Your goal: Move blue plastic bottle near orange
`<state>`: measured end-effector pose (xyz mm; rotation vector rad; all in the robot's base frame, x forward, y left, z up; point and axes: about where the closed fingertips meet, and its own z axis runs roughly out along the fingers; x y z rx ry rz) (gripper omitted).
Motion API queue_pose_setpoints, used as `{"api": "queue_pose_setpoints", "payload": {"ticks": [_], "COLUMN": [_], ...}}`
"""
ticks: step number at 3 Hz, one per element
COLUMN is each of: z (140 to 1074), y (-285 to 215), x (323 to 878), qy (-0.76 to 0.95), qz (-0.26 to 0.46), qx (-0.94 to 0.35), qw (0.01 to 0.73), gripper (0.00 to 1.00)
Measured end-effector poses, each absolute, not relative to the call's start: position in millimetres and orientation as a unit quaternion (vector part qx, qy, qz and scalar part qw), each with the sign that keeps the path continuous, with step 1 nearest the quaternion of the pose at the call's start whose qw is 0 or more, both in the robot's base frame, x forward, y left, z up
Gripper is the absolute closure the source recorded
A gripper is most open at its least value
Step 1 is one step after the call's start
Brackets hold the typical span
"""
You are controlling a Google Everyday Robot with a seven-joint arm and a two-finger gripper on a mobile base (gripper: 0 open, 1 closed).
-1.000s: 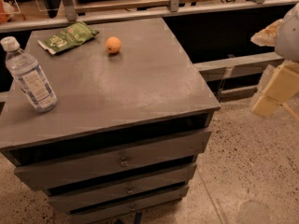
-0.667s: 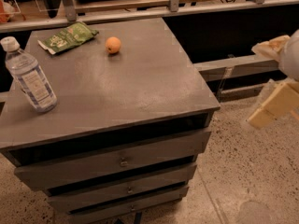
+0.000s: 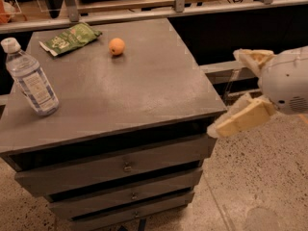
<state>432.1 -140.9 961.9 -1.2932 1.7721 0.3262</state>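
The blue plastic bottle (image 3: 30,77) stands upright near the left edge of the grey cabinet top (image 3: 125,85); it is clear with a white cap and a printed label. The small round orange (image 3: 116,46) lies toward the back middle of the top, well apart from the bottle. My gripper (image 3: 233,93) is at the right of the view, off the cabinet's right edge, with its cream fingers (image 3: 240,121) spread open and empty. It is far from both bottle and orange.
A flat green snack bag (image 3: 70,38) lies at the back left of the top, left of the orange. The cabinet has several drawers (image 3: 126,166) below. A railing and dark shelf run behind it. Speckled floor lies to the right.
My gripper has moved left and closer to the cabinet's right edge. The bottle, orange and bag have not moved.
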Motion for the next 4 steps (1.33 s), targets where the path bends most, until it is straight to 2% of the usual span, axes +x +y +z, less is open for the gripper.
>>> {"api": "queue_pose_setpoints", "payload": {"ticks": [1,2,3,4], "z": [985,1006,1008,1001], "y": [-86,-66,-66,-41], "x": [435,430,429,434], "qy": [0.670,0.655,0.653,0.631], "qz": [0.205,0.241,0.241,0.268], "qx": [-0.505,-0.491,-0.486,-0.468], "qw": [0.503,0.521,0.529,0.557], "gripper": [0.00,0.00,0.00,0.00]}}
